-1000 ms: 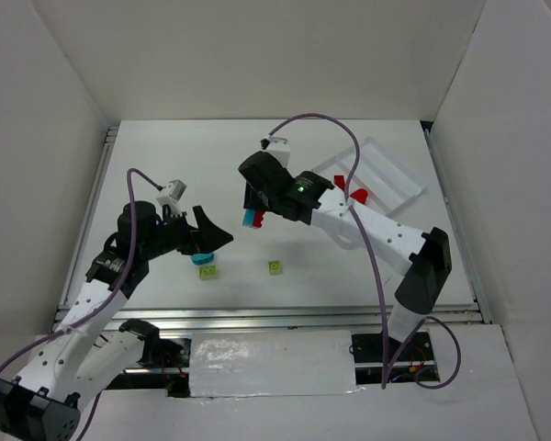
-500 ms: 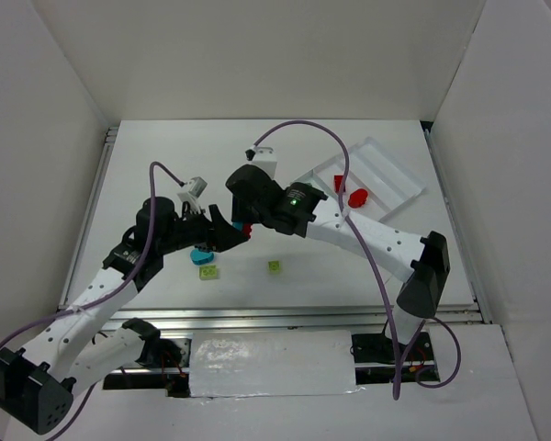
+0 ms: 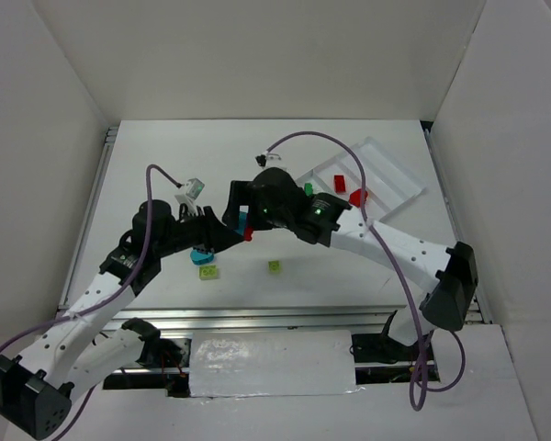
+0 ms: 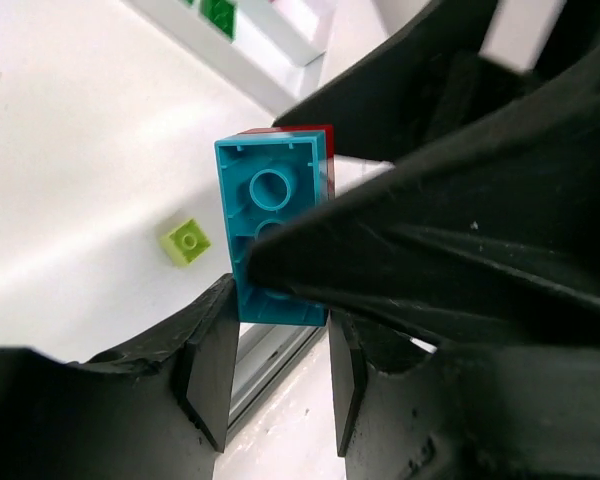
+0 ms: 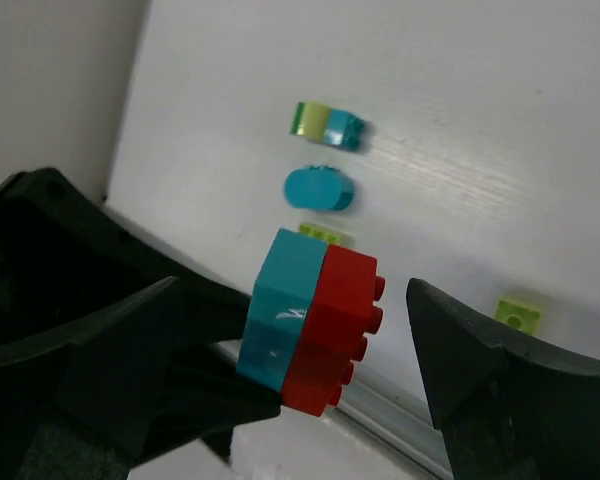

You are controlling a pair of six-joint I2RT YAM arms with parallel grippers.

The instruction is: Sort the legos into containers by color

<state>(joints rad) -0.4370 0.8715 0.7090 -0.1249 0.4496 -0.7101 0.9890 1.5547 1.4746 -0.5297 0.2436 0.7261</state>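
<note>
The left gripper [image 4: 278, 325] is clamping a cyan brick [image 4: 270, 200], a red brick [image 4: 315, 135] is showing just behind it, and a small lime brick [image 4: 187, 241] is lying on the white table [image 4: 70, 150].

The cyan brick [image 4: 270, 190] and the red brick [image 5: 340, 320] are smooth, faintly glossy moulded plastic, while the white table [image 5: 500, 130] looks matt with a fine streaky grain.

White table [image 3: 165, 156], white tray [image 3: 395, 173], two lime bricks [image 3: 274, 266], rounded cyan brick [image 3: 202, 258]
</note>
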